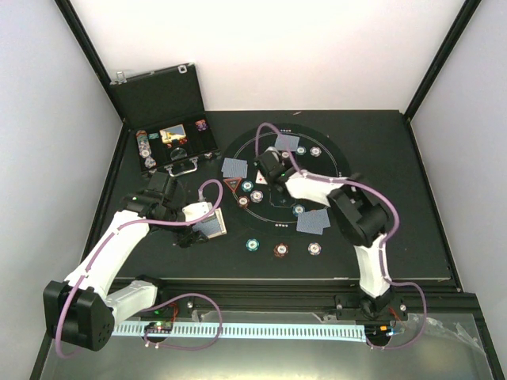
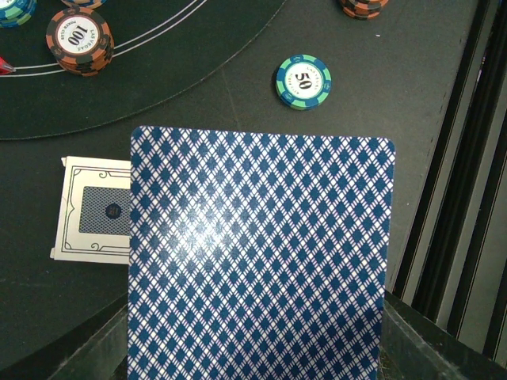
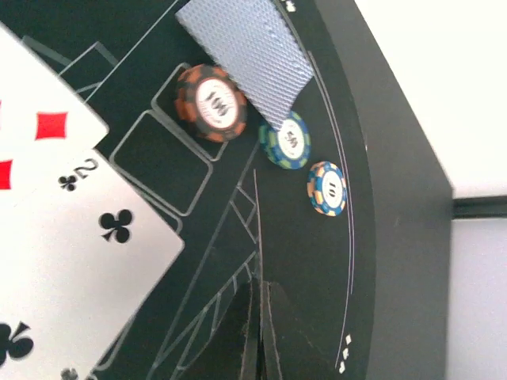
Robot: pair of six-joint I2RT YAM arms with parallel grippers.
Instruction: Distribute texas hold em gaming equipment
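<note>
My left gripper (image 1: pixel 196 215) is off the mat's left edge, holding a blue diamond-backed playing card (image 2: pixel 261 261) that hides its fingers in the left wrist view. Below the card lies a white-bordered card (image 2: pixel 91 210). A brown 100 chip (image 2: pixel 79 39) and a teal 50 chip (image 2: pixel 303 81) lie nearby. My right gripper (image 3: pixel 261 336) is shut on a card, low over the round mat (image 1: pixel 341 158). A face-up two of clubs (image 3: pixel 87 237), a face-down card (image 3: pixel 245 55), and brown (image 3: pixel 210 103), green (image 3: pixel 287 140) and blue-orange (image 3: pixel 327 188) chips surround it. A red triangle marker (image 1: pixel 232 184) lies on the mat's left side.
The black case (image 1: pixel 158 95) stands open at the back left, with chips and cards in its tray (image 1: pixel 170 146). Face-down cards (image 1: pixel 313 221) and chips (image 1: pixel 280 249) are spread around the mat. The table's front rail (image 1: pixel 301 281) runs along the near edge.
</note>
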